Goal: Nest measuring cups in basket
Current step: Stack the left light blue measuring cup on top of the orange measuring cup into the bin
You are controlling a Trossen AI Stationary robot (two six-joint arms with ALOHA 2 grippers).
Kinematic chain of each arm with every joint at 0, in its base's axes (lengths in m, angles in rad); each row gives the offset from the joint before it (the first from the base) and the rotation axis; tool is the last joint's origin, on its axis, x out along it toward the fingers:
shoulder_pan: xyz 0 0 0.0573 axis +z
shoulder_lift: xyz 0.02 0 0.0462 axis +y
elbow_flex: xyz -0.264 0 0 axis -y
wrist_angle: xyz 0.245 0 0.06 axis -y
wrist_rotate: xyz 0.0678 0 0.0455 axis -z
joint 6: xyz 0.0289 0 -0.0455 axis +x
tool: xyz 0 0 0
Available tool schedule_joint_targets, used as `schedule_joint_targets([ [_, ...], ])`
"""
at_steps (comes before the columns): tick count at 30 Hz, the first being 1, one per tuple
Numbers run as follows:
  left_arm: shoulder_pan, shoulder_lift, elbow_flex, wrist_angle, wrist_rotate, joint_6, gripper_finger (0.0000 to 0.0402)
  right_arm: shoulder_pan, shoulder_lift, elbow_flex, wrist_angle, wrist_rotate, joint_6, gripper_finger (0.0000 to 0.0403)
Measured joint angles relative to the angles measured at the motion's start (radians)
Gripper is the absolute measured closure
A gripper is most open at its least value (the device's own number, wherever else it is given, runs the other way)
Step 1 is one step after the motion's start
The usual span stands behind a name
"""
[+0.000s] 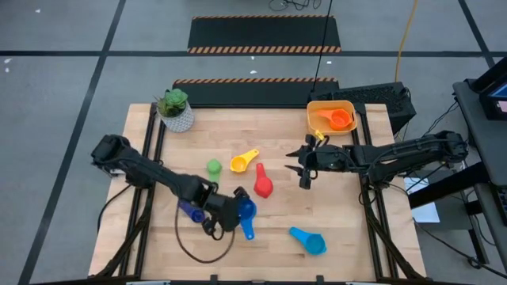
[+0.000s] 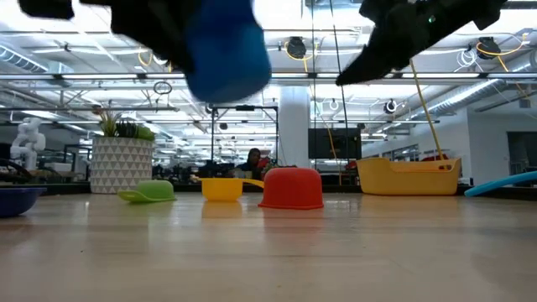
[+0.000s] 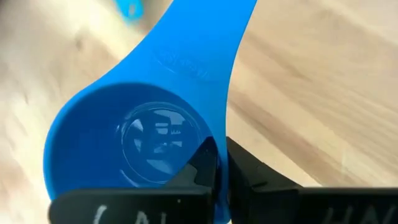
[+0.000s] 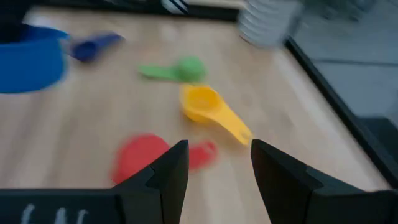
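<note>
My left gripper (image 1: pixel 228 215) is shut on the blue cup (image 1: pixel 245 211), held above the table near its front middle; the cup also shows in the low view (image 2: pixel 226 50). The dark blue cup (image 1: pixel 188 210) lies beside it. The green cup (image 1: pixel 214 167), the yellow cup (image 1: pixel 243 161) and the red cup (image 1: pixel 263 184), which is rim down, sit mid-table. The light blue cup (image 1: pixel 309 240) lies near the front. The orange cup (image 1: pixel 341 119) sits in the yellow basket (image 1: pixel 317 107) at the far right. My right gripper (image 1: pixel 303 170) is open and empty, to the right of the red cup. My left gripper pinches the blue cup's bowl wall at the rim (image 3: pixel 210 144), beside the root of the handle. One finger (image 3: pixel 198 168) is inside the bowl and one (image 3: pixel 249 171) is outside. The cup is lifted clear of the table, and its handle (image 3: pixel 205 43) points away from the fingers.
A white pot with a green plant (image 1: pixel 176 111) stands at the far left corner. A dark cable loop (image 1: pixel 198 249) hangs from my left arm above the table near the front left. Bare wood lies between the red cup and the basket.
</note>
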Motion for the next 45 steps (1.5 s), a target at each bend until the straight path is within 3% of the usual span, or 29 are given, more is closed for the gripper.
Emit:
schedule_joint_targets([
  [8, 0.161, -0.037, 0.001, 0.089, 0.416, 0.259, 0.0389, 0.091, 0.001, 0.000, 0.234, -0.177, -0.095, 0.0236],
  [17, 0.277, 0.005, 0.000, 0.196, 0.732, 0.424, 0.0388, 0.151, 0.108, 0.001, 0.450, -0.367, -0.126, 0.0236],
  [23, 0.278, 0.032, -0.001, 0.239, 0.795, 0.468, 0.0391, 0.131, 0.199, 0.022, 0.495, -0.441, -0.095, 0.0236],
  [32, 0.276, 0.060, -0.001, 0.249, 0.832, 0.484, 0.0382, 0.122, 0.349, 0.143, 0.501, -0.641, -0.075, 0.0236],
  [45, 0.276, 0.070, 0.000, 0.221, 0.876, 0.503, 0.0389, 0.121, 0.426, 0.197, 0.505, -0.651, -0.085, 0.0236],
])
